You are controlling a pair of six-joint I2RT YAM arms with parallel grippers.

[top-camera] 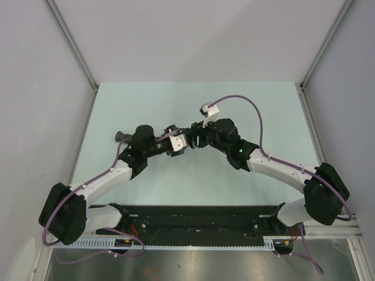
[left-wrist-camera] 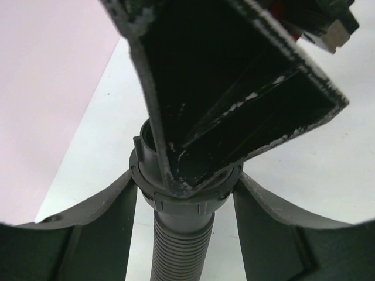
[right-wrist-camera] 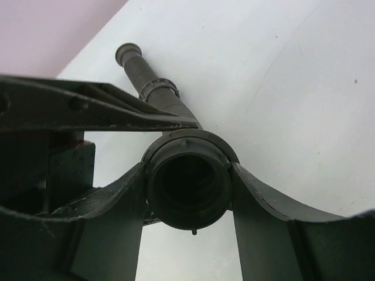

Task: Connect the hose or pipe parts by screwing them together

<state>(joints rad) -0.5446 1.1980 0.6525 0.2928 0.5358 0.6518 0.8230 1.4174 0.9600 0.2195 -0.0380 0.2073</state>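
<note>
Hose (top-camera: 121,137) is held over the middle of the pale green desk (top-camera: 135,99), where my left arm (top-camera: 99,178) and right arm (top-camera: 281,167) meet nose to nose.

Top view: only the hose's far end shows, poking out leftward past the left arm. The joint is buried under both arms. The left gripper (top-camera: 176,142) and right gripper (top-camera: 196,134) are almost touching.

Left wrist view: the left gripper (left-wrist-camera: 186,178) is clamped fairly wide on the hose just at its wide collar (left-wrist-camera: 181,196). The ribbed tube runs down between my fingers (left-wrist-camera: 99,228). One right finger fills the upper frame and hides the collar's mouth.

Right wrist view: this alone shows the open bore, end-on. The right gripper (right-wrist-camera: 188,170) has its fingers against both sides of the ring nut (right-wrist-camera: 188,184), closed around it. Behind the nut the ribbed hose (right-wrist-camera: 146,79) runs off to the upper left. A flat left finger crosses just behind the nut's flange. I cannot tell whether nut and collar are threaded together.
</note>
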